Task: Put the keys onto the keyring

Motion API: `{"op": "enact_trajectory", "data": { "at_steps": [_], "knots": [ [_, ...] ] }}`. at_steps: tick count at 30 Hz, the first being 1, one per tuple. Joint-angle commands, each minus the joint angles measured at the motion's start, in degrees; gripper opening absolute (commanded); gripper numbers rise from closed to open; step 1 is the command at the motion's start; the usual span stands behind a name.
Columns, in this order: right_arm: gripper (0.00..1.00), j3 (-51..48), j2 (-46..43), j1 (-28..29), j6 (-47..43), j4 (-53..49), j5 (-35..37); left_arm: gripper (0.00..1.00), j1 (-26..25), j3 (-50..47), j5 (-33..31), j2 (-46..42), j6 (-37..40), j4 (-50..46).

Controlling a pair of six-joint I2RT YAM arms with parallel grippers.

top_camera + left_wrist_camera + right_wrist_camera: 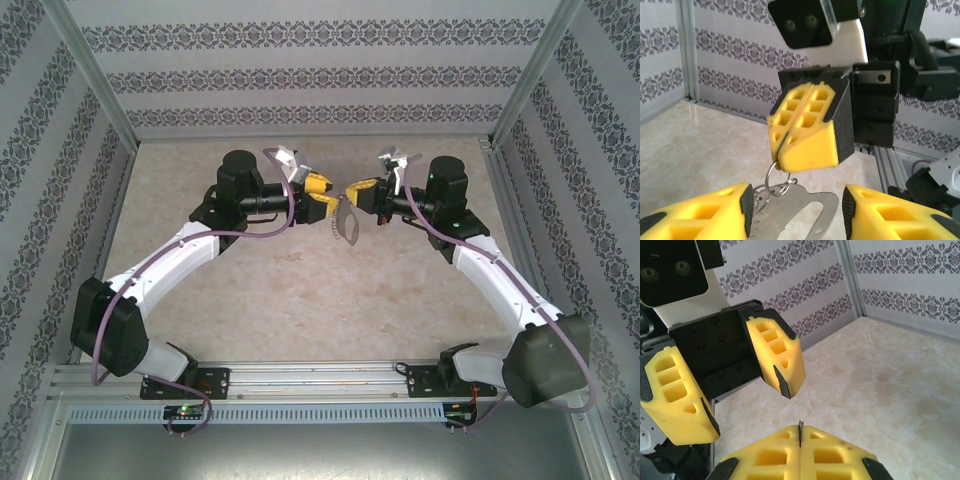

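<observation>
The arms are meeting above the table (300, 310), midway between its left and right edges and nearer its far edge than its near one. The right pincer (782, 161) is pressing its two yellow pads flat together. A small wire loop (774, 176) is hanging out of the seam between them, so this pincer is holding the keyring (807, 212) by that loop, lifted clear of the table.

The grey metal body of the keyring is dangling just under the right pincer and is sitting in the gap of the left pincer (747, 407). The left pincer's pads are standing well apart, roughly half open. I cannot tell whether one pad is brushing the metal. The other pad is plainly apart from it, so the left pincer is gripping nothing.

The step in hand looks like presenting the keyring: one pincer is carrying it in the air so that the other is free to work. No threading is being done yet.

The next move probably calls for the left pincer to stay in place and close on the hanging metal. The right pincer needs to hold steady, since the keyring is hanging from thin wire and is likely to swing.
</observation>
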Motion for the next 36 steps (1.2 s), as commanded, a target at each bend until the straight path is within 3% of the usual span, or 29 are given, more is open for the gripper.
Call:
{"op": "enact_trajectory", "data": {
  "at_steps": [1, 11, 32, 36],
  "knots": [
    [0.00, 3.9, 0.1, 0.7, -8.3, -9.2, -1.1, 0.51, 1.1, 2.9, 3.8, 0.5, 5.4, -9.0],
    [0.00, 7.7, 0.6, 3.0, -14.1, -18.1, -0.8, 0.51, 1.2, 8.0, 8.3, 4.2, 10.0, -18.8],
    [0.00, 8.7, 1.1, 4.4, -15.7, -20.1, 0.0, 0.42, 1.1, 9.9, 13.4, 7.0, 9.7, -20.1],
    [0.00, 8.8, 1.3, 4.5, -15.7, -20.0, -0.1, 0.36, 1.1, 9.8, 14.0, 7.3, 8.7, -18.8]
  ]
}}
